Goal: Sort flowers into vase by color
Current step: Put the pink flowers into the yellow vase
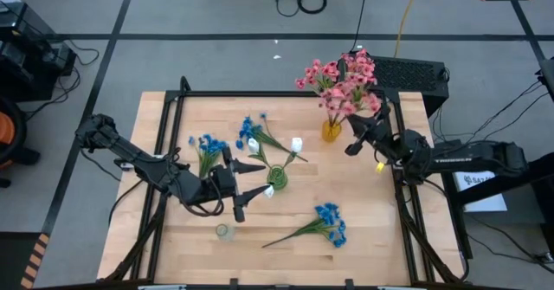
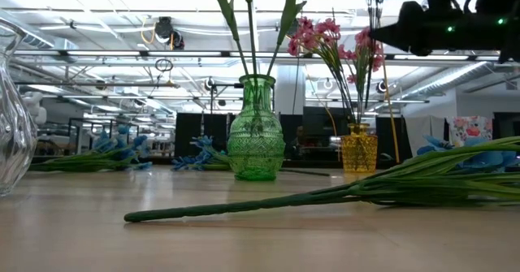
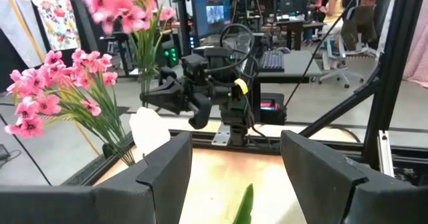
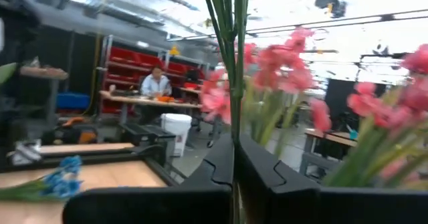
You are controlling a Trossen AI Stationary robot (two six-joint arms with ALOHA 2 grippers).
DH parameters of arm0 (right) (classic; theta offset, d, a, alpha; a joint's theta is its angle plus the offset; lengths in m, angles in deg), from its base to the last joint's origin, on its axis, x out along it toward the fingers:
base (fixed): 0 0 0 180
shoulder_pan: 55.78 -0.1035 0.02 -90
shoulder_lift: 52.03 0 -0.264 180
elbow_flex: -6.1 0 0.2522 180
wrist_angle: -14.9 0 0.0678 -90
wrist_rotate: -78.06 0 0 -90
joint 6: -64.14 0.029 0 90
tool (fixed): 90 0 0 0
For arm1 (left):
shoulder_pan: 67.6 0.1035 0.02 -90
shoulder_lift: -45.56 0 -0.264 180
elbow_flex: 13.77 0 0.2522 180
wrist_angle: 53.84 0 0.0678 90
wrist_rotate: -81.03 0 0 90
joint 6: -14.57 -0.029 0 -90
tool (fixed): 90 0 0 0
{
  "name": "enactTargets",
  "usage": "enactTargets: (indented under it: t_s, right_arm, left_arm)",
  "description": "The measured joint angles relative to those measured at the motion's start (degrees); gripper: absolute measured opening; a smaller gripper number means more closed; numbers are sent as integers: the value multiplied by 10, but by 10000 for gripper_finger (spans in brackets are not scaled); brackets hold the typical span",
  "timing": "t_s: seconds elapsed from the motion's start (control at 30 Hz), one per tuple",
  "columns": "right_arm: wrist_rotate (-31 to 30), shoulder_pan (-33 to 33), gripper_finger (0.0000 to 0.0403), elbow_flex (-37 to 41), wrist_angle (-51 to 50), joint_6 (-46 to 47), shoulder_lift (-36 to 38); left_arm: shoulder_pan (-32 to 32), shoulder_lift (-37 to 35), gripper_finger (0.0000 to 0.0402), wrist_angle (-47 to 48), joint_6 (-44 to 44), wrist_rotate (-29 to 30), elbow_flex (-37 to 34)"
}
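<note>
Right hand [image 1: 353, 143] clamps pink flowers [image 1: 342, 82] over yellow vase [image 1: 331, 131]; left hand [image 1: 251, 179] gapes wide.

Wooden table [image 1: 363, 238]: green vase [image 1: 278, 177], yellow vase [image 1: 331, 132], clear vase [image 1: 222, 231], loose blue flowers [image 1: 329, 222].

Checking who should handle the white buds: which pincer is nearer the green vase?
Left. The left pincer hangs open high over the table near the green vase, while the right pincer is off across the table by the yellow vase, shut on a stem.
</note>
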Motion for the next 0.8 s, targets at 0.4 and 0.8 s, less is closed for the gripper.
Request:
enactTargets:
  t_s: [0.4,0.8]
  right_arm:
    - [19,24,0,40,123,24,-63]
    - [27,46,0,40,157,22,-121]
  left_arm:
    - [0,0,235,-2,0,0,0]
    - [7,0,235,-2,0,0,0]
